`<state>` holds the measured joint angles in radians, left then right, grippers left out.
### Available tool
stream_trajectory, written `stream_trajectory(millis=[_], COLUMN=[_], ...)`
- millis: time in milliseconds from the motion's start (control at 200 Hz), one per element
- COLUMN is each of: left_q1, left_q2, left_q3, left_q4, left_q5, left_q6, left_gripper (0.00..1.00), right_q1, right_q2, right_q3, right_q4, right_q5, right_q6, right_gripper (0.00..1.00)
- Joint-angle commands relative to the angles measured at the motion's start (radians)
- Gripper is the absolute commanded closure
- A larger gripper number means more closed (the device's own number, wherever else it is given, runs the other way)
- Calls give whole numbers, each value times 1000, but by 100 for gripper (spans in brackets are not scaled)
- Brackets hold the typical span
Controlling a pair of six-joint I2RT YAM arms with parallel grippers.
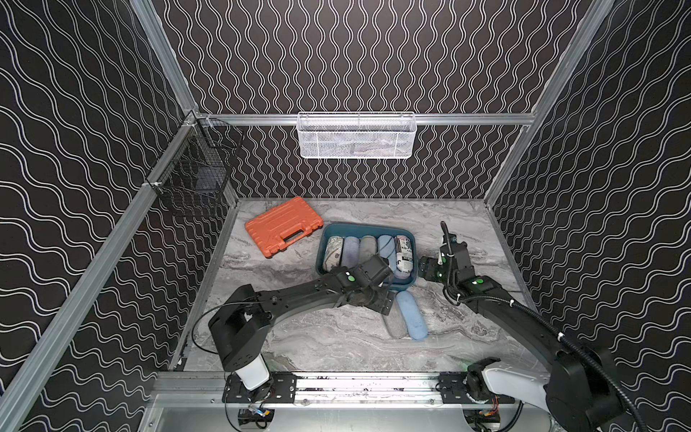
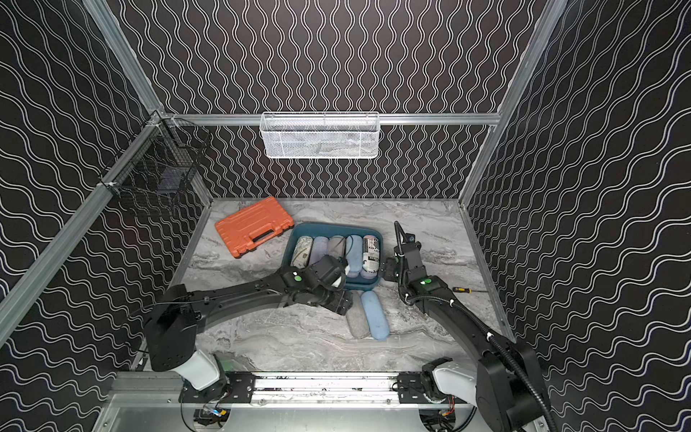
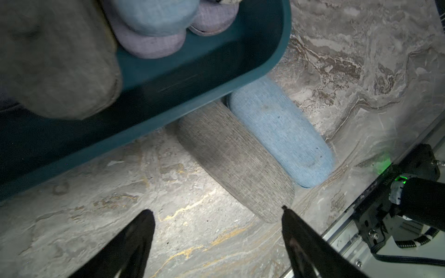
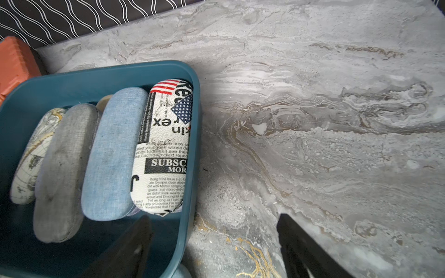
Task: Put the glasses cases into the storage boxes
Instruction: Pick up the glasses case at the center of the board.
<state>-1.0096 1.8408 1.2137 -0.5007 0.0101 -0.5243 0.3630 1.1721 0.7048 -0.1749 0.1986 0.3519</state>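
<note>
The left gripper stands open with nothing between its fingers, low over the table. One fingertip is just beside the end of the loose grey case. That case lies side by side with the loose blue case, both touching, and their far ends are hidden under the wall of the teal tray. A blurred grey case close to the lens and the lilac cases inside the tray are cut off by the frame.

The right gripper is also open and empty, one finger over the tray's near corner and the other over bare table. Its wrist view reads the newspaper-print case against the tray wall, then a light blue case, a felt-grey case and the map-print case, stacked and overlapping.

In both top views the left wrist covers its own fingers and part of the loose grey case. A screwdriver shows in a top view only, behind the right arm.
</note>
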Motion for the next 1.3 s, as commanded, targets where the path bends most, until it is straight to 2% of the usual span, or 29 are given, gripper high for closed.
stream_trajectory(millis=[0,100,395,856,1296], left_q1=[-19,-40,-67,-67,-67], left_q2=[35,74,192,246,328], left_q3=[20,43,115,133,173], left_q4=[-7,-5,-72,10,-19], left_q5=[-9,-15,-129,-51,-72], left_q6=[-27,-38,-34,-43,-43], left_gripper=[14,11,7,6,6], right_q1=[0,-1,-1,0,-1], right_q2=[-27,-45,-57,-51,-56], right_q3=[-16,-23,-27,-30,-35], right_q4=[33,34,30,34,34], right_q5=[-8,-11,-18,-11,-4], right_q6=[15,14,16,17,17], right_gripper=[16,16,16,16,16])
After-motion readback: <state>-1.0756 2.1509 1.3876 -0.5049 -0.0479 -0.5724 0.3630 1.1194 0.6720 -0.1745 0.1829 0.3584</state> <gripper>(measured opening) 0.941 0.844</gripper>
